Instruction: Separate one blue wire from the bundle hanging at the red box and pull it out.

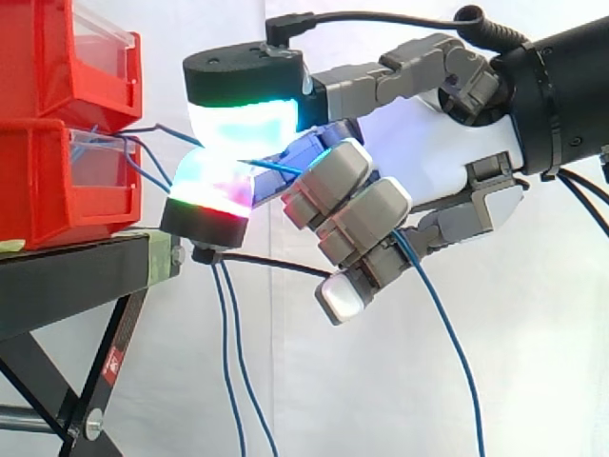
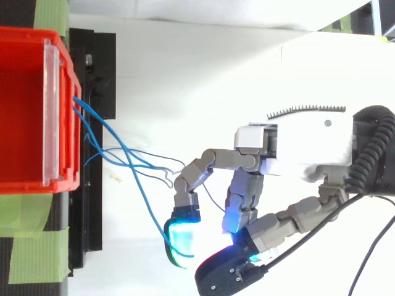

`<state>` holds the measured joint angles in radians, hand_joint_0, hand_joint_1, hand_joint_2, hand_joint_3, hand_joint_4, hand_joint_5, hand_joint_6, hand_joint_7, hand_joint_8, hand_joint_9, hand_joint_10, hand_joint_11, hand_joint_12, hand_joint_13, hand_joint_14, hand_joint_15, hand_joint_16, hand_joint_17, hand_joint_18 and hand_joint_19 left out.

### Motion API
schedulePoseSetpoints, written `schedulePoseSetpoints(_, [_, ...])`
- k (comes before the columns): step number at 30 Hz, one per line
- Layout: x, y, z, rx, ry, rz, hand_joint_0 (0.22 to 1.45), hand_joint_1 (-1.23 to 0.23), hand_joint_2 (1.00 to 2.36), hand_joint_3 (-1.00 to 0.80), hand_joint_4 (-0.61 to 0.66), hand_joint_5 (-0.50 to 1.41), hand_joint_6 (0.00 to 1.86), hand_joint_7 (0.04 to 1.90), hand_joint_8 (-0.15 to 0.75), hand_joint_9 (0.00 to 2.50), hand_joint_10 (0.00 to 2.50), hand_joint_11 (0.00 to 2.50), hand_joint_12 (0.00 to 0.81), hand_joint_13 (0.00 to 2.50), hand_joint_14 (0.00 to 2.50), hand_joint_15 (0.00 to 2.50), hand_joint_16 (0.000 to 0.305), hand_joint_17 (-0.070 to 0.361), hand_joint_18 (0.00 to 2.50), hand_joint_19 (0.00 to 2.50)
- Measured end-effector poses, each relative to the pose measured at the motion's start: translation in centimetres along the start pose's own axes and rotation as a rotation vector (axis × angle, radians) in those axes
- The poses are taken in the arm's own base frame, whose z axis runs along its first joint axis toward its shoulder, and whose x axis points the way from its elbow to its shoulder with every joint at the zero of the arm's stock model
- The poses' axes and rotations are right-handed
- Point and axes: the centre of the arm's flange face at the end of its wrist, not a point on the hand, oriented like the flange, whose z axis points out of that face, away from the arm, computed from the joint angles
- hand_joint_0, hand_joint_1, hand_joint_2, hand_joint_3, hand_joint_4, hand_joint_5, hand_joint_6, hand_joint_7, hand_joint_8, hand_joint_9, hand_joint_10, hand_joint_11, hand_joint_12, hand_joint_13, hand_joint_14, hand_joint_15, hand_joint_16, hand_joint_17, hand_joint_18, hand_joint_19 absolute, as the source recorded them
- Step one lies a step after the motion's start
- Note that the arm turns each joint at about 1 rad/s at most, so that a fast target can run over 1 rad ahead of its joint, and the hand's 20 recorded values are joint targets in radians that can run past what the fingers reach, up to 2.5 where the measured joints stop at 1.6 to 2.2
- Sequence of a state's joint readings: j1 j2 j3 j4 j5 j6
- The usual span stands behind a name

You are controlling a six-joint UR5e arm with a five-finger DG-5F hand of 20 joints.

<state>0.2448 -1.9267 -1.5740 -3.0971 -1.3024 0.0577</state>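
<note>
Several blue wires (image 1: 143,152) come out of the front of the lower red box (image 1: 38,190) and spread toward the hand (image 1: 428,143). Two glowing pads (image 1: 243,124) press together on one blue wire (image 1: 285,168), just right of the box. That wire runs on behind the other curled fingers and hangs down at the right (image 1: 447,333). Other blue wires (image 1: 228,362) hang straight below the pinch. From above, the wires (image 2: 117,151) fan out from the red box (image 2: 24,111), and one (image 2: 148,209) leads to the hand's (image 2: 302,145) cyan pad (image 2: 182,234).
A second red box (image 1: 57,57) with a clear front sits on top of the lower one. Both rest on a black stand (image 1: 67,276) with crossed legs. Green tape (image 2: 37,246) marks the stand's top. A white curtain hangs behind.
</note>
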Motion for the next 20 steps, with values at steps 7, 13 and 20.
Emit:
schedulePoseSetpoints(7, [0.01, -0.01, 0.00, 0.000, 0.000, 0.000, 0.64, -0.76, 1.00, 0.00, 0.02, -0.16, 0.91, 1.09, 0.417, 1.42, 0.01, 1.44, 0.471, 1.43, 0.02, 1.32, 0.066, 0.147, 1.00, 0.61])
schedulePoseSetpoints(13, [0.00, 0.00, 0.00, 0.000, 0.000, 0.000, 0.64, -0.76, 1.00, 0.00, 0.02, -0.16, 0.91, 1.08, 0.411, 1.41, 0.01, 1.43, 0.467, 1.42, 0.02, 1.33, 0.065, 0.147, 1.00, 0.61])
schedulePoseSetpoints(20, [-0.01, 0.00, 0.00, 0.000, 0.000, 0.001, 0.64, -0.76, 1.00, 0.00, 0.02, -0.16, 0.91, 1.08, 0.408, 1.40, 0.01, 1.43, 0.471, 1.42, 0.02, 1.33, 0.066, 0.148, 1.00, 0.60])
